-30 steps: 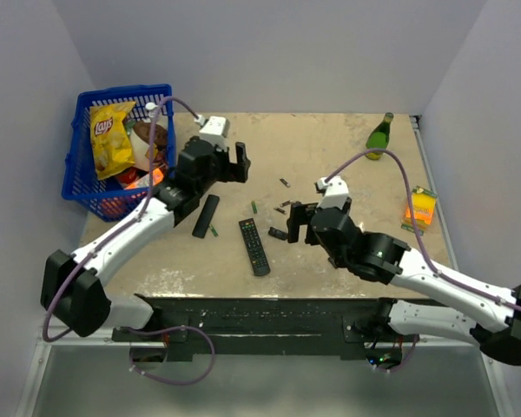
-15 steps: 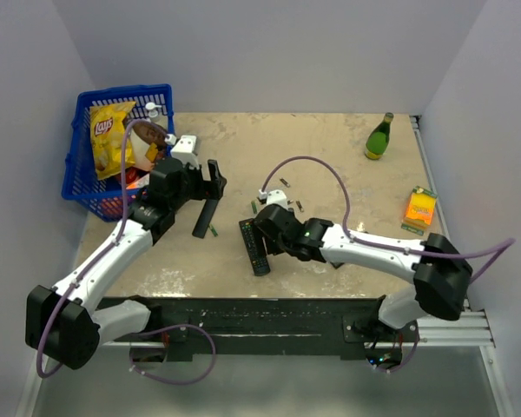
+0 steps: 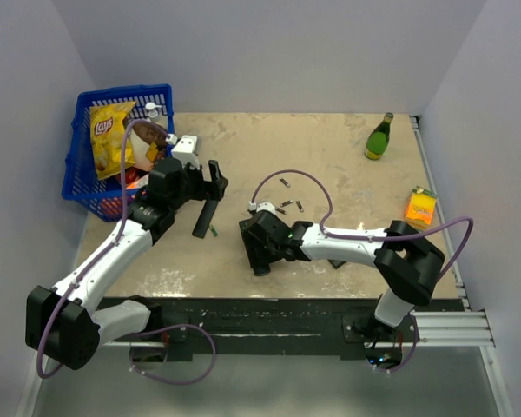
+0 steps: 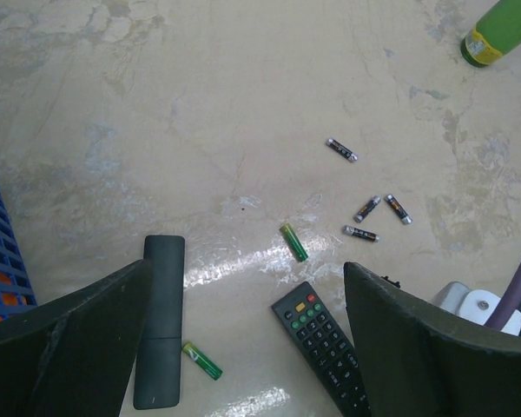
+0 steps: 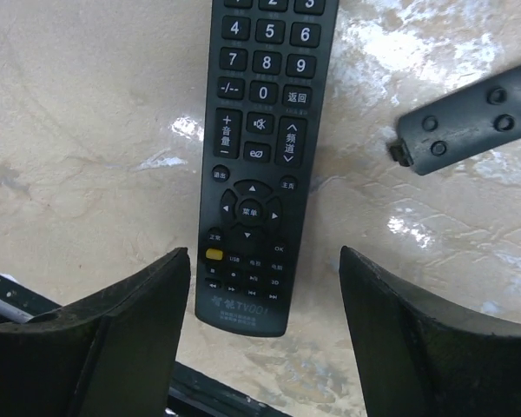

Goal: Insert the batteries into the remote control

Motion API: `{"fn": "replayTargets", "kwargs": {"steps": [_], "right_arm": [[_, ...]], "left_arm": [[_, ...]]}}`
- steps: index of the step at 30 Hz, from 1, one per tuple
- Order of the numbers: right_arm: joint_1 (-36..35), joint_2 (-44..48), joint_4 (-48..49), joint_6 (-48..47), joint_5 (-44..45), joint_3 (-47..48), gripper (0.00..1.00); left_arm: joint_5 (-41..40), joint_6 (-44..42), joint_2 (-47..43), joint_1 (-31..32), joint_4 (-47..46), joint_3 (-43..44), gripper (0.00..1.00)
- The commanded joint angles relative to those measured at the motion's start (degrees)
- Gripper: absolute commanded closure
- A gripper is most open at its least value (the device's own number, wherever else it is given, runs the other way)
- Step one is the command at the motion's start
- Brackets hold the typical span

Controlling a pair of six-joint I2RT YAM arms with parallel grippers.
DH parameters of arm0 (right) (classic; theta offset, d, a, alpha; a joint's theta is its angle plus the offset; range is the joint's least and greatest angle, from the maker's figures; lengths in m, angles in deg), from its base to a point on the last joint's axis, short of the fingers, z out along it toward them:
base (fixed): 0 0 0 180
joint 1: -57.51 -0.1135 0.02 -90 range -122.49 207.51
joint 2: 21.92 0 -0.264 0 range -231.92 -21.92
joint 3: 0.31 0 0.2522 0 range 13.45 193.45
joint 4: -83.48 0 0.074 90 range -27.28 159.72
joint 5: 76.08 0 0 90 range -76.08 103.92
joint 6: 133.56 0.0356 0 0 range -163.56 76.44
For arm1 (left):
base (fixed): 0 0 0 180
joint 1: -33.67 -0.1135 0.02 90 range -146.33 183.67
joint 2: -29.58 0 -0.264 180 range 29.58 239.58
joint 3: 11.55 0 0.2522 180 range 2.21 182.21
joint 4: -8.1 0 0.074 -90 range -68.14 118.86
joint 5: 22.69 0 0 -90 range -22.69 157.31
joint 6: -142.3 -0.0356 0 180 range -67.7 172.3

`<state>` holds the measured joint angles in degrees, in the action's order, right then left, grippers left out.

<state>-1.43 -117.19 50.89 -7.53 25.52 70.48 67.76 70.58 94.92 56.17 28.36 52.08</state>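
Note:
The remote control (image 3: 261, 268) lies face up on the table, a long black bar with button rows, also seen in the left wrist view (image 4: 326, 339) and right wrist view (image 5: 259, 156). My right gripper (image 3: 259, 240) is open and low, its fingers straddling the remote's lower end (image 5: 265, 339) without touching it. A small black cover piece (image 5: 464, 122) lies just right of the remote. Several dark-grey batteries lie beyond it (image 4: 340, 149) (image 4: 367, 208) (image 4: 361, 233), seen from above too (image 3: 284, 183). My left gripper (image 3: 210, 178) is open and empty above the table (image 4: 243, 347).
A plain black remote (image 3: 206, 216) lies below my left gripper (image 4: 161, 317), with green batteries beside it (image 4: 201, 360) (image 4: 293, 241). A blue basket (image 3: 82, 187) with a chips bag stands at the far left. A green bottle (image 3: 379, 137) and an orange box (image 3: 421, 208) are at the right.
My right arm swung left and came down over the buttoned remote. My left gripper pulled back and left to above the plain remote, then held still.

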Motion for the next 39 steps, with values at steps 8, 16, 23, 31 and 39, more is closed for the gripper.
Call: {"fn": "replayTargets", "kwargs": {"steps": [8,16,23,31,39], "right_arm": [[0.1,-3.5,4.0,0.9,-4.0,-1.5,0.34],[-1.1,-2.3,2.0,-1.0,-1.4,-1.6,0.46],[-3.9,-0.1,1.3,-3.6,1.5,-0.4,0.69],[-7.3,3.1,5.3,-4.6,8.5,-1.9,0.73],[-8.7,3.8,10.0,-6.1,12.3,-3.9,0.79]], "left_arm": [[3.3,0.1,0.7,-0.4,-2.3,0.1,0.05],[4.5,5.2,4.3,-0.4,-1.7,-0.2,0.05],[5.1,13.2,7.9,-0.3,2.5,-1.0,0.06],[4.4,22.6,7.4,2.6,2.6,-9.8,0.08],[4.6,29.9,11.0,8.5,-0.3,-11.3,0.08]]}}
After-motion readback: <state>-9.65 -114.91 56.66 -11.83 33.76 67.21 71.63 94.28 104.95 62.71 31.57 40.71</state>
